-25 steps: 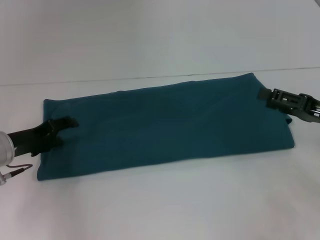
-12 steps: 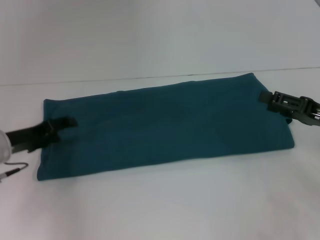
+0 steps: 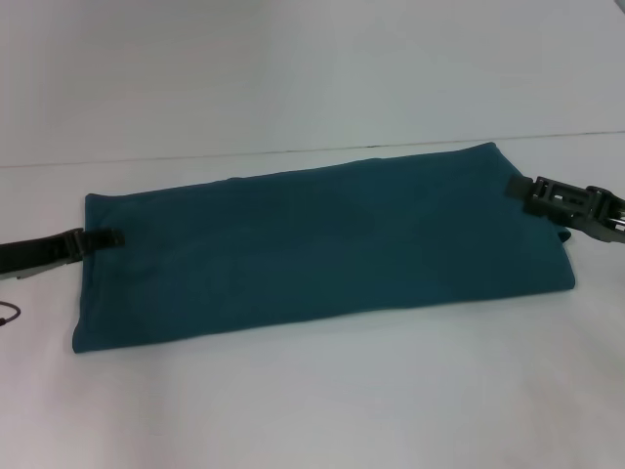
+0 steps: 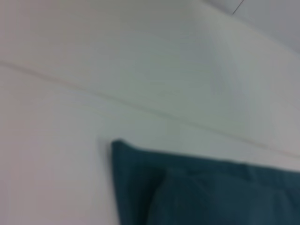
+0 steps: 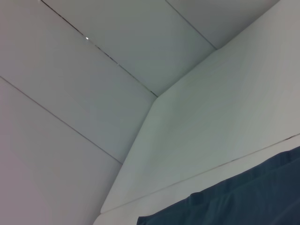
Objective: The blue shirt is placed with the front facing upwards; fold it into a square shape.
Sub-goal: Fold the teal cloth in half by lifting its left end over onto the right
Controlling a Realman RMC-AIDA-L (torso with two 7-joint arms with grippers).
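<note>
The blue shirt (image 3: 322,244) lies flat on the white table as a long folded band running left to right, with only plain teal fabric showing and no lettering or label in view. My left gripper (image 3: 109,237) is low at the shirt's left edge, just touching or just over it. My right gripper (image 3: 516,186) is at the shirt's right edge near its far corner. A corner of the shirt shows in the left wrist view (image 4: 201,192), and an edge of it shows in the right wrist view (image 5: 243,201).
The white table (image 3: 312,391) runs wide in front of the shirt and to both sides. It goes on past a seam just behind the shirt to a pale wall farther back.
My left arm has drawn back to the left, from over the shirt's left part to its left edge. The right gripper and the shirt have hardly moved.
</note>
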